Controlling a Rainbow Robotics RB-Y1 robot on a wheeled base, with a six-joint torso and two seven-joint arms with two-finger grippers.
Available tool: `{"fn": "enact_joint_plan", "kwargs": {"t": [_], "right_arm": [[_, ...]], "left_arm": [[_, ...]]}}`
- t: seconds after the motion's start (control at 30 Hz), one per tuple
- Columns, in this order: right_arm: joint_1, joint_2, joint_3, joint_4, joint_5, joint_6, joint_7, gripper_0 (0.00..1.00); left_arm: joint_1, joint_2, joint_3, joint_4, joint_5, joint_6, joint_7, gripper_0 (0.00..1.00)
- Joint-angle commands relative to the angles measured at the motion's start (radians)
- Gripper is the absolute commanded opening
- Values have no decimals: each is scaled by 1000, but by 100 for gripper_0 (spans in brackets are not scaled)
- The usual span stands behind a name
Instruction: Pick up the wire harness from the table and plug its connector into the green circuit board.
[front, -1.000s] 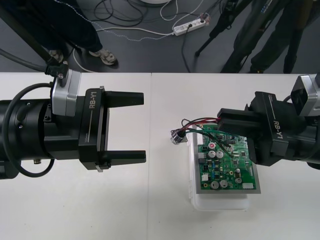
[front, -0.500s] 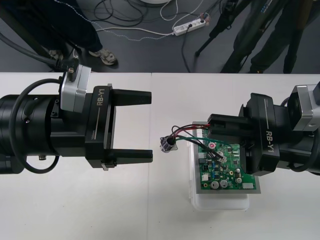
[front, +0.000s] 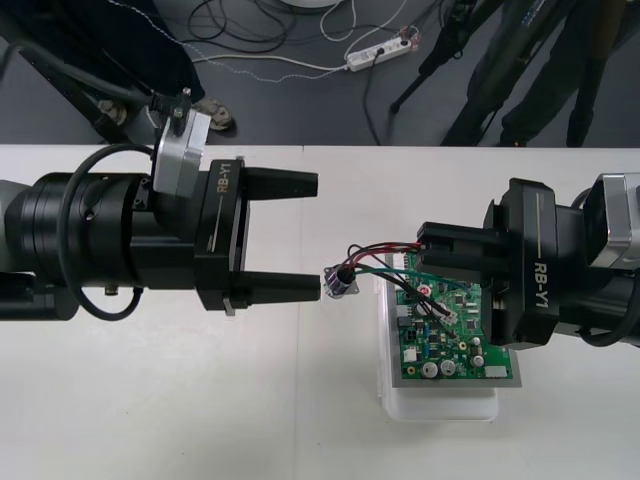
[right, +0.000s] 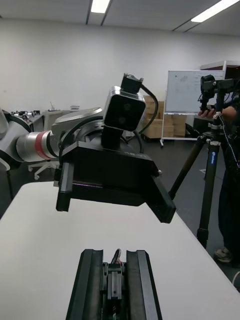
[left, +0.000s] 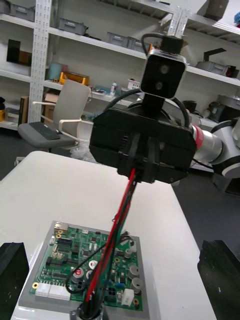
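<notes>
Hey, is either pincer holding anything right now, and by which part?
The right pincer holds the wire harness by its black plug end; the socket dangles near the open left pincer, which holds nothing.

Right claw (front: 428, 250) covers circuit board (front: 445, 345) corner; harness (left: 117, 225) intact at socket end.

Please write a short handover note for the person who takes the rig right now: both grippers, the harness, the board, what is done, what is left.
Right gripper: shut on the harness at its plug, held above the far part of the board.
Left gripper: open, with the metal socket close by one fingertip, not gripped.
The board sits on its white base.
Done: harness picked up.
Left: the plug is not yet in the board.
</notes>
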Motion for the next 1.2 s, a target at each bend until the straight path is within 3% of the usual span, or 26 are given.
{"fn": "enact_joint_plan", "kwargs": {"t": [0.03, 0.6, 1.2], "right_arm": [[13, 26, -31, -42, 17, -3, 65, 0], [15, 51, -2, -3, 19, -85, 24, 0], [13, 60, 15, -3, 10, -85, -50, 0]], "left_arm": [[-77, -69, -9, 54, -3, -87, 9, 100], [-154, -144, -46, 97, -74, -138, -71, 100], [-163, -165, -121, 95, -49, -138, -189, 100]]}}
